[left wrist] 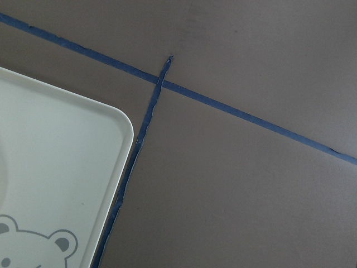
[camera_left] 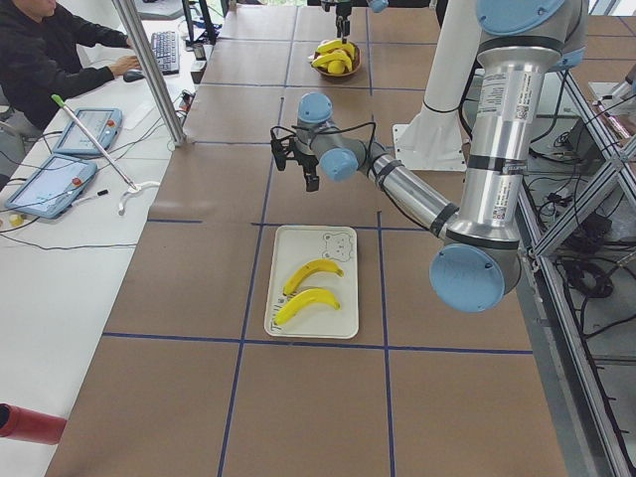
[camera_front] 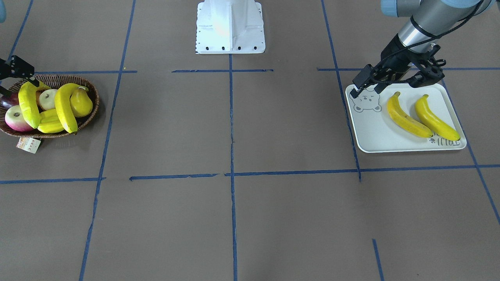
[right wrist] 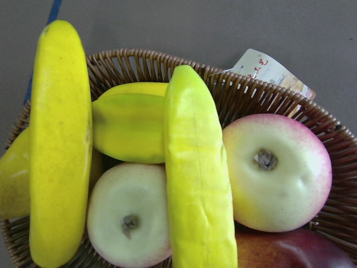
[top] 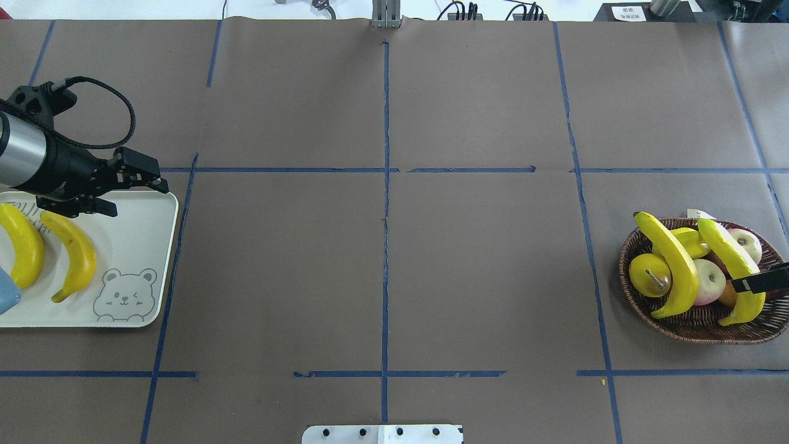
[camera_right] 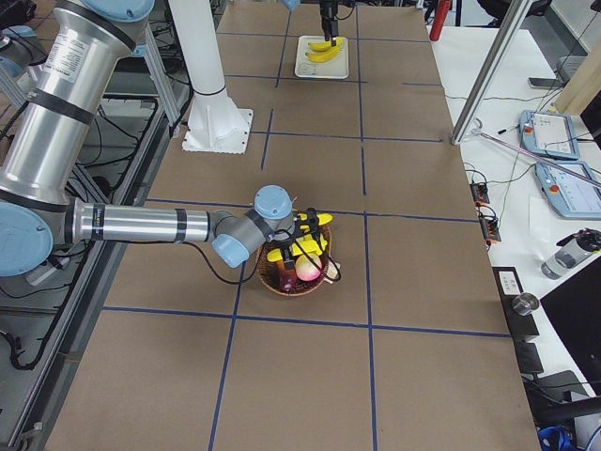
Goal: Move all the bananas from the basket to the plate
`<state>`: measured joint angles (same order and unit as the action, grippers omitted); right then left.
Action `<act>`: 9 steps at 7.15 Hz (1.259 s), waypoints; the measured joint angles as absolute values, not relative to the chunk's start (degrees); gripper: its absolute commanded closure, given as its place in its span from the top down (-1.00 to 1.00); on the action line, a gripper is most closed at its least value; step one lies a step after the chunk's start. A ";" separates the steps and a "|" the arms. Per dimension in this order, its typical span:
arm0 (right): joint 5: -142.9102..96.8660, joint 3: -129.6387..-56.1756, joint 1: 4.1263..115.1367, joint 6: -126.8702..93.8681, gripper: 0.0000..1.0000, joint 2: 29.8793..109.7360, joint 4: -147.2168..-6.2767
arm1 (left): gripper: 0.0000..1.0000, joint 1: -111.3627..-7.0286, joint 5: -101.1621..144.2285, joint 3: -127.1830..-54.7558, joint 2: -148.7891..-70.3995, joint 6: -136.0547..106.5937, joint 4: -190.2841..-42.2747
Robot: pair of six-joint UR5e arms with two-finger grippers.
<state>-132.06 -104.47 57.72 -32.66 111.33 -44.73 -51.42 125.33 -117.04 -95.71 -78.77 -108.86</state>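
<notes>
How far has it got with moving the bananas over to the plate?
About halfway. Done: two bananas lie on the plate. In hand: the right gripper is down at the basket, straddling one banana; it has not gripped yet. Left: that one and a second banana beside it. The left gripper hangs open and empty over the plate's corner.

2 bananas [top: 77,259] on plate [top: 145,240], 2 in basket [top: 696,328]
</notes>
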 measured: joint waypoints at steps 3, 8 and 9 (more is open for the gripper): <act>-132.72 -103.86 57.05 -32.24 -1.00 111.00 -44.50 | 0.99 -51.42 125.41 -117.07 -95.71 -78.76 -108.86; -142.80 -107.44 69.79 -32.08 -1.00 111.07 -45.15 | 0.99 -51.42 125.42 -117.12 -95.77 -78.83 -108.83; -146.96 -108.44 74.79 -32.12 -0.99 110.30 -45.29 | 0.99 -51.42 125.47 -117.17 -95.79 -78.84 -108.87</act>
